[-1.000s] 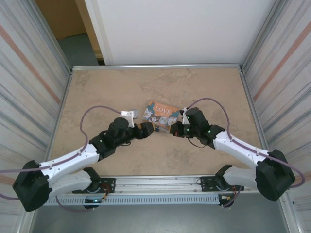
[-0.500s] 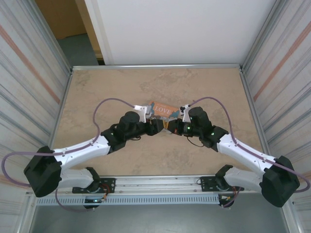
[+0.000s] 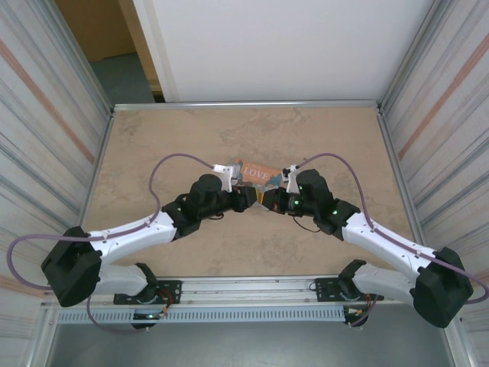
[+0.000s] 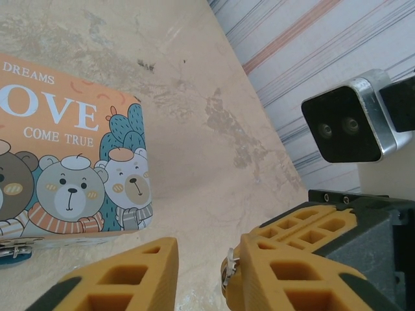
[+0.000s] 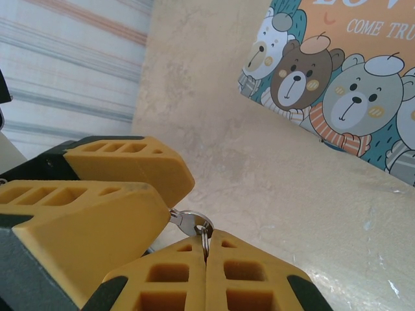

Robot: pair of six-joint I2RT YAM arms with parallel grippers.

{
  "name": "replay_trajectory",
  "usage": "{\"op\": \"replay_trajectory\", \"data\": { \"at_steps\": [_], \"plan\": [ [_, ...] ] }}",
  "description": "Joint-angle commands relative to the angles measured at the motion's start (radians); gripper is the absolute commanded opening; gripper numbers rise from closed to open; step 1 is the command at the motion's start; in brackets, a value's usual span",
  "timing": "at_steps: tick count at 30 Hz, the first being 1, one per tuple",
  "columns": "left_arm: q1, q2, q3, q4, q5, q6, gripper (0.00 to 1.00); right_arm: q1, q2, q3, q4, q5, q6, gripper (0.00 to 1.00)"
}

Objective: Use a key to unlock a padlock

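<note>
The unlocking is not yet begun. The right claw [image 5: 206,249] is pinched on the key ring [image 5: 203,233]. The left claw [image 4: 201,262] stands narrowly apart around the key [image 5: 183,220], and I cannot tell whether it grips. The padlock [image 4: 11,251] seems to be the blue bit at the picture box's [image 4: 65,162] 7 o'clock corner.

Small silver key [image 5: 185,220] hung on wire ring [image 5: 205,234], ring pinched in right gripper [image 5: 206,245]. Blue padlock [image 4: 13,251] lay against box [image 4: 71,129], mostly cropped.
</note>
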Motion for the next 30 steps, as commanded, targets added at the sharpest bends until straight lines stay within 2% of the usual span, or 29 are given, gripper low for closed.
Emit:
{"op": "replay_trajectory", "data": {
  "at_steps": [1,15,19,23,27,30],
  "plan": [
    [-0.009,-0.002,0.026,0.018,0.0,0.004,0.26,0.011,-0.006,0.003,0.025,-0.006,0.017,0.0],
    [-0.009,-0.023,0.04,-0.02,-0.007,0.027,0.0,0.026,-0.006,0.011,0.026,-0.003,0.01,0.01],
    [-0.009,-0.056,0.043,-0.057,-0.012,0.055,0.0,0.021,-0.027,0.035,-0.028,-0.004,-0.056,0.14],
    [0.0,-0.129,0.061,-0.164,-0.009,0.13,0.0,-0.024,-0.072,0.046,-0.069,-0.045,-0.132,0.24],
    [0.045,-0.234,0.053,-0.236,0.055,0.195,0.0,-0.113,-0.152,0.04,-0.051,-0.171,-0.192,0.35],
    [0.099,-0.312,0.017,-0.225,0.136,0.205,0.0,-0.177,-0.178,0.032,0.013,-0.294,-0.195,0.41]
  ]
}}
